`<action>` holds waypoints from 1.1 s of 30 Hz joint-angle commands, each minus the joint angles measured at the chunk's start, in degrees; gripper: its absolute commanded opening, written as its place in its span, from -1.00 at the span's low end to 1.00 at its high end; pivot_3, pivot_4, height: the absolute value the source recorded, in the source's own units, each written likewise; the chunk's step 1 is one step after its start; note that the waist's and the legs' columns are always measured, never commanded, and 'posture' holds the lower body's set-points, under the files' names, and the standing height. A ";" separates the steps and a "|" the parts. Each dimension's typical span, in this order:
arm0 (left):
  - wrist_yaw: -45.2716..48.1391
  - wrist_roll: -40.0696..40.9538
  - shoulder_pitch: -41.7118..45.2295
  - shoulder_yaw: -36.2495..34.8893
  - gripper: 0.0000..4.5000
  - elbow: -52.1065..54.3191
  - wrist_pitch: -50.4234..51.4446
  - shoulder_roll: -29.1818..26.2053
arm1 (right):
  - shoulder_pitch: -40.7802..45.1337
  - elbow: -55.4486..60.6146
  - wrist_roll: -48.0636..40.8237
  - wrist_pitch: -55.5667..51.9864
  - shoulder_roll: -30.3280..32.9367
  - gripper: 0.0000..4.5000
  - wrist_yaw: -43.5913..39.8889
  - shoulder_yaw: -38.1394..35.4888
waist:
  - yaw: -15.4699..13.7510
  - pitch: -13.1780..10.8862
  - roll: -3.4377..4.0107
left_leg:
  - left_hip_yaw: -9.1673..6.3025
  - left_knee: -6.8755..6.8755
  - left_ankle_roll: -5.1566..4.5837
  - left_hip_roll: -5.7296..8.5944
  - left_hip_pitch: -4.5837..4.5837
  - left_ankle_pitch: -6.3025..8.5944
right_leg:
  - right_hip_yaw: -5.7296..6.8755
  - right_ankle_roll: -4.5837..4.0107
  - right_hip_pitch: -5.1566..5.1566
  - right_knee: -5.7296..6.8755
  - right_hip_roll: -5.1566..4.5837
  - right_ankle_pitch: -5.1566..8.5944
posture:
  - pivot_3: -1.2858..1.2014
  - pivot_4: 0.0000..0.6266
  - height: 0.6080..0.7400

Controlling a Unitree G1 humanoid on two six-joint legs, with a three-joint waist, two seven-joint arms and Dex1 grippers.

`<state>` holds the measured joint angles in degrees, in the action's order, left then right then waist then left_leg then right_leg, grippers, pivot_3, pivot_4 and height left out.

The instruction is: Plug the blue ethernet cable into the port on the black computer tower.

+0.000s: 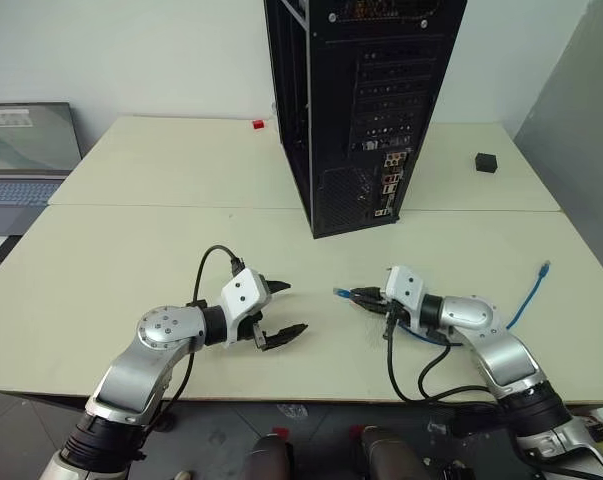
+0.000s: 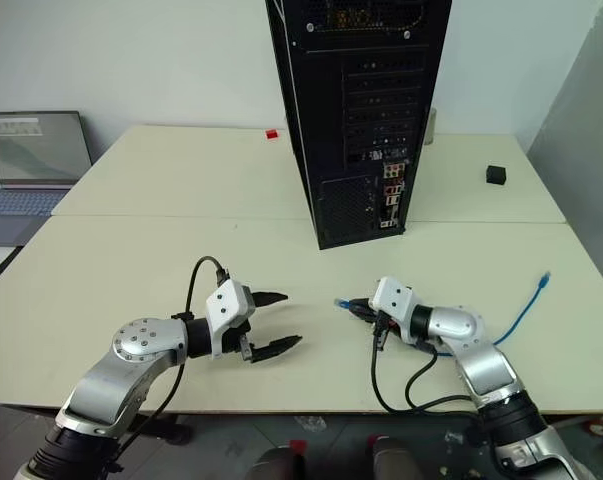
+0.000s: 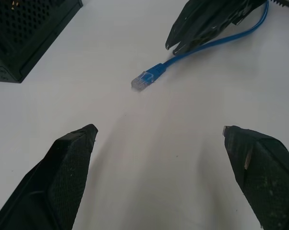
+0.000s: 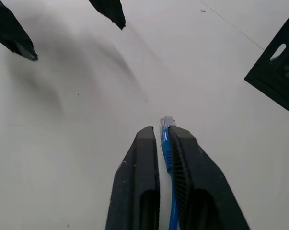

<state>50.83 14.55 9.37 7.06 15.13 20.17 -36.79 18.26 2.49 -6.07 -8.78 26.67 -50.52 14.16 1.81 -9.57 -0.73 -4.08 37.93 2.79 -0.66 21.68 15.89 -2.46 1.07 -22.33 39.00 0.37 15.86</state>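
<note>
Right wrist view looks down the right gripper (image 4: 159,136), whose two black fingers are pressed nearly together on the blue ethernet cable (image 4: 166,143), the clear plug poking out just past the fingertips and the cord running back between them. From the head views, that forearm reaches in from the right edge of the table (image 1: 131,260), bent at the elbow and angled toward the middle, with the gripper tilted slightly downward and the plug end pointing toward the left gripper (image 1: 281,312). The rest of the cable trails behind the right wrist and curves away to its far plug, which lies on the tabletop near the right edge. The left arm comes in from the lower left, its forearm angled toward the centre; its jaws stand wide apart and hold nothing, hovering just above the surface. Well beyond both grippers, the black computer tower (image 1: 366,110) stands upright at the table's middle, its rear panel facing the robot.
</note>
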 commanded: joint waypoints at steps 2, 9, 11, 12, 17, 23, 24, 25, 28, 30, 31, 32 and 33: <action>0.27 -0.49 0.71 0.38 1.00 0.58 -1.54 0.27 | -0.05 3.14 -2.05 -6.72 1.60 -0.33 -0.78 -1.11 | -0.01 0.00 0.00 | -0.05 0.00 0.00 0.00 0.00 0.00 | 0.00 0.00 0.00 0.00 0.00 0.00 | 0.03 -0.52 1.00; 0.32 -0.68 0.95 0.71 1.00 0.51 -1.79 0.40 | 2.15 0.29 0.84 -12.51 0.48 0.43 4.09 -0.60 | 0.09 0.00 0.00 | -0.04 -0.02 0.00 -0.01 0.00 0.00 | 0.00 -0.01 -0.01 0.00 0.01 0.01 | 0.03 -0.52 1.00; 0.27 -0.77 0.91 0.80 1.00 0.49 -1.90 0.40 | 2.25 -0.09 1.29 -13.78 0.90 0.56 3.50 0.32 | 0.03 0.00 0.00 | -0.03 -0.01 0.00 0.02 0.01 0.00 | 0.01 -0.01 -0.01 0.00 0.01 0.01 | 0.03 -0.52 1.00; 0.24 -0.79 0.90 0.83 1.00 0.49 -1.93 0.41 | 2.19 0.00 1.33 -13.92 1.01 0.56 3.10 0.65 | 0.02 0.00 0.00 | -0.03 -0.01 0.00 0.02 0.02 0.00 | 0.01 -0.01 -0.01 -0.01 0.00 0.01 | 0.03 -0.52 1.00; 0.01 -0.92 0.84 0.86 1.00 0.52 -1.92 0.50 | 2.11 1.12 1.53 -15.99 0.72 0.29 3.56 1.22 | 0.03 0.00 0.00 | -0.05 -0.01 0.00 0.01 0.04 0.00 | 0.02 -0.01 -0.01 -0.03 -0.01 0.01 | 0.03 -0.52 1.00; -0.08 -1.05 0.93 0.79 1.00 0.44 -2.01 0.69 | 2.55 0.62 2.22 -17.46 1.23 -0.40 4.59 0.71 | 0.03 0.00 0.00 | -0.05 -0.01 0.00 0.02 0.04 0.00 | 0.03 -0.01 -0.01 -0.03 -0.01 0.02 | 0.03 -0.52 1.00; -0.01 -1.07 0.93 0.77 1.00 0.45 -2.04 0.66 | 2.56 0.71 2.38 -17.50 1.34 -0.49 4.76 0.69 | 0.03 0.00 0.00 | -0.05 -0.01 0.00 0.02 0.04 0.00 | 0.04 -0.01 -0.01 -0.03 -0.01 0.02 | 0.03 -0.52 1.00; 0.02 -1.17 1.00 0.81 1.00 0.40 -2.08 0.63 | 2.62 0.80 2.58 -17.58 1.43 -0.62 5.12 0.59 | 0.03 0.00 0.00 | -0.05 -0.01 0.00 0.02 0.04 0.00 | 0.04 -0.01 -0.01 -0.03 -0.01 0.02 | 0.03 -0.52 1.00; 0.13 -1.51 1.28 0.99 1.00 0.15 -2.17 0.57 | 2.75 1.60 2.35 -17.80 1.72 -0.98 4.90 0.47 | 0.03 0.00 0.00 | -0.05 -0.01 0.00 0.02 0.04 0.00 | 0.03 0.00 -0.01 -0.03 -0.01 0.02 | 0.03 -0.52 1.00; 0.38 -1.79 1.51 1.17 1.00 -0.15 -2.32 0.44 | 2.91 3.72 2.44 -16.81 2.44 -0.98 3.73 1.29 | 0.02 -0.01 0.01 | -0.05 -0.01 0.00 0.03 0.04 0.00 | 0.04 0.00 -0.01 -0.03 -0.01 0.02 | 0.03 -0.52 1.00; 0.49 -1.89 1.63 1.25 1.00 -0.29 -2.37 0.41 | 3.02 4.81 2.46 -16.36 2.68 -0.98 3.22 1.64 | 0.03 -0.01 0.01 | -0.05 -0.01 0.00 0.03 0.05 0.00 | 0.04 0.00 -0.01 -0.03 -0.01 0.02 | 0.03 -0.52 1.00; 0.59 -1.98 1.75 1.31 1.00 -0.41 -2.41 0.42 | 3.15 5.78 2.40 -16.03 2.83 -0.98 2.84 1.91 | 0.03 -0.02 0.01 | -0.05 -0.02 0.00 0.03 0.05 0.00 | 0.04 0.00 -0.01 -0.03 -0.01 0.02 | 0.03 -0.52 1.00; 0.68 -2.09 1.98 1.45 1.00 -0.64 -2.37 0.45 | 3.43 6.91 2.40 -15.65 3.04 -0.98 2.33 2.27 | 0.02 -0.02 0.01 | -0.05 -0.01 0.00 0.03 0.05 0.00 | 0.05 0.00 -0.01 -0.03 -0.01 0.02 | 0.03 -0.52 1.00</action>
<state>51.01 12.73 10.34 8.33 13.93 18.86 -36.25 20.51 5.30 -3.46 -25.80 29.40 -46.96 15.82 1.84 -9.60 -0.72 -4.12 37.91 2.79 -0.64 21.73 15.89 -2.41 1.07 -22.35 38.96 0.36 15.88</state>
